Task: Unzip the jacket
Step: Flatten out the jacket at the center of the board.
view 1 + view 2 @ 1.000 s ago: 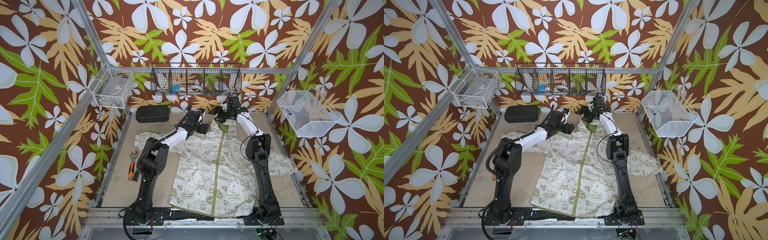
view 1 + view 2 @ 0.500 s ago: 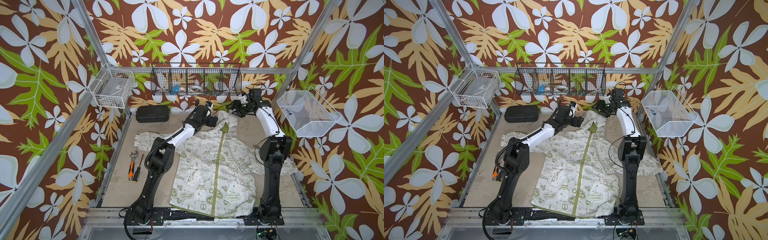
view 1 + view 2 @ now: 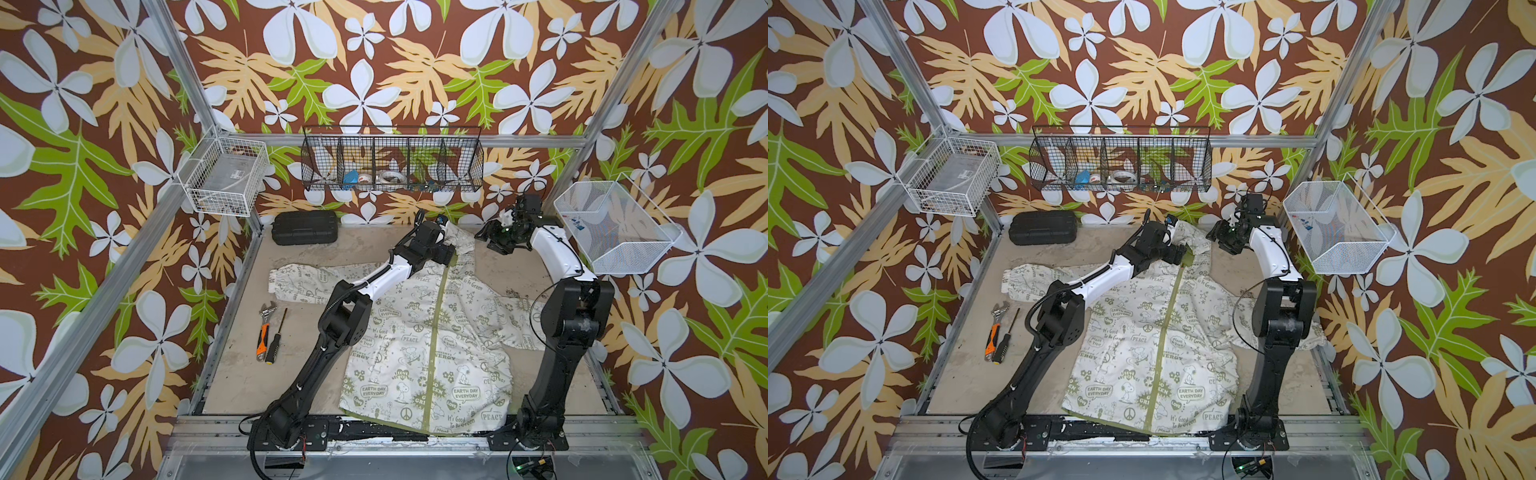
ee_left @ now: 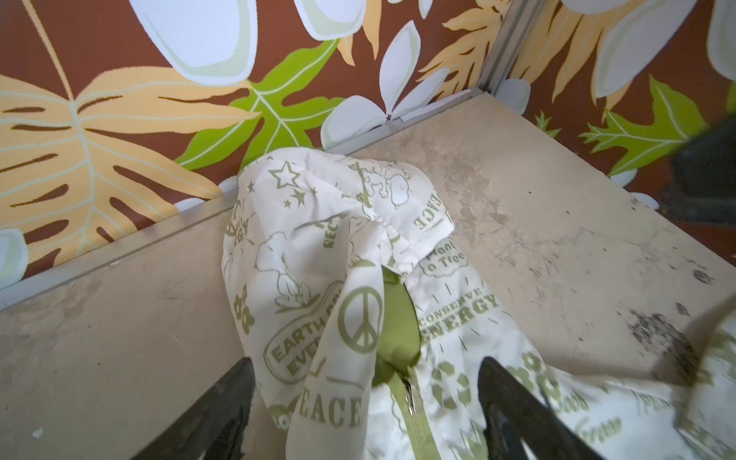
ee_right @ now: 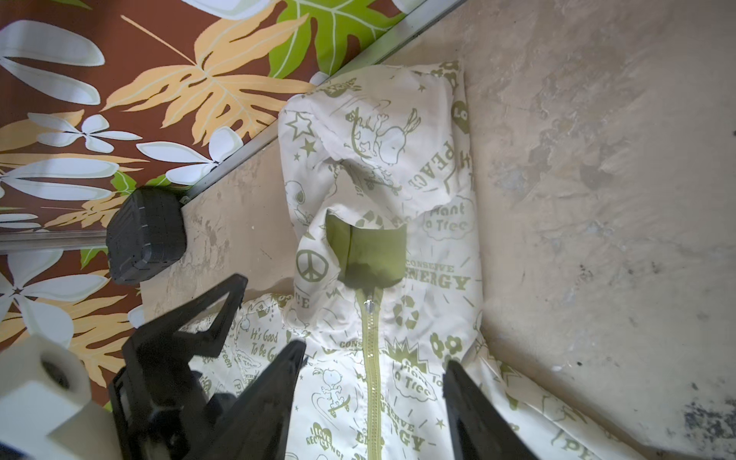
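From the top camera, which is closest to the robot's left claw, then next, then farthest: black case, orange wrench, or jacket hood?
In a top view:
1. Jacket hood, right beside the left gripper.
2. Black case, at the back, farther left.
3. Orange wrench, beside the screwdriver, on the left side.

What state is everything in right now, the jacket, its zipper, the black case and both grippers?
Jacket: spread flat, front up.
Zipper: closed all the way up.
Black case: shut.
Left gripper: open, empty, at the zipper's top.
Right gripper: open, empty, above the jacket.
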